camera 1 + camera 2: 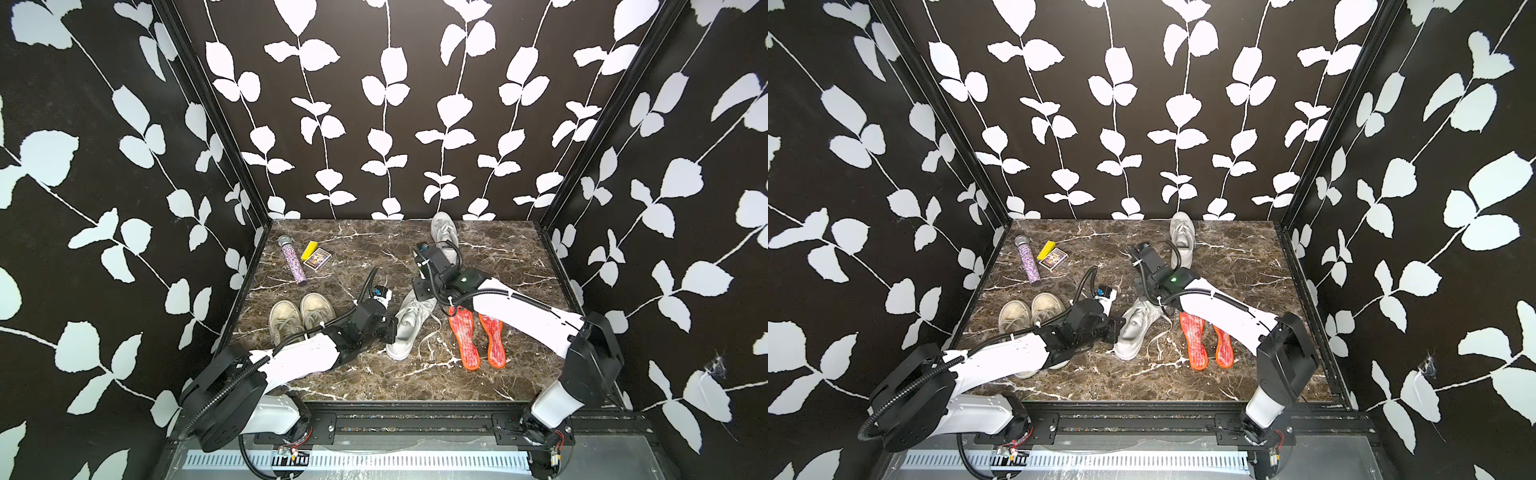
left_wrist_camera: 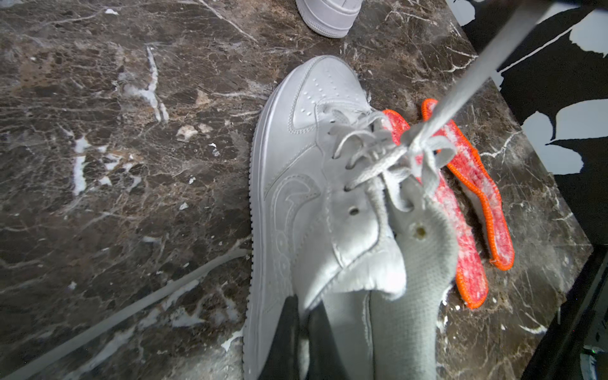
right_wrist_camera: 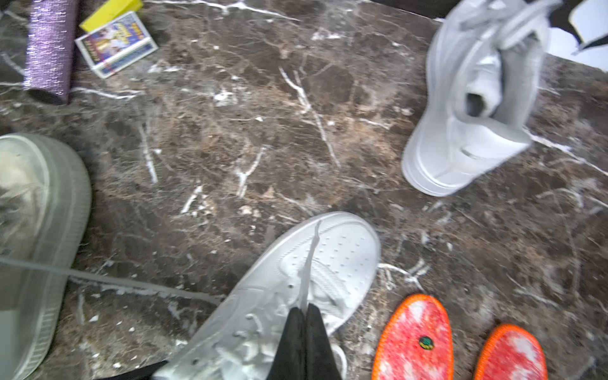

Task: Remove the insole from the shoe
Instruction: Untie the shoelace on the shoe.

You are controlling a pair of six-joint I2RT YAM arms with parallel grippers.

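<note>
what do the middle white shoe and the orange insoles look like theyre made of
White shoe: likely smooth matte leather or synthetic; stitched panels, punched toe holes. Orange insoles: fuzzy red-white fabric top with orange stitched edging; the core is not visible.

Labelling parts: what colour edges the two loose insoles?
Orange, around red-white speckled fabric insoles; clearest in right wrist view.

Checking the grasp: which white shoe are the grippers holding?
The near white shoe beside the orange insoles: left gripper pinches its collar, right gripper its lace. The far white shoe lies untouched.
</note>
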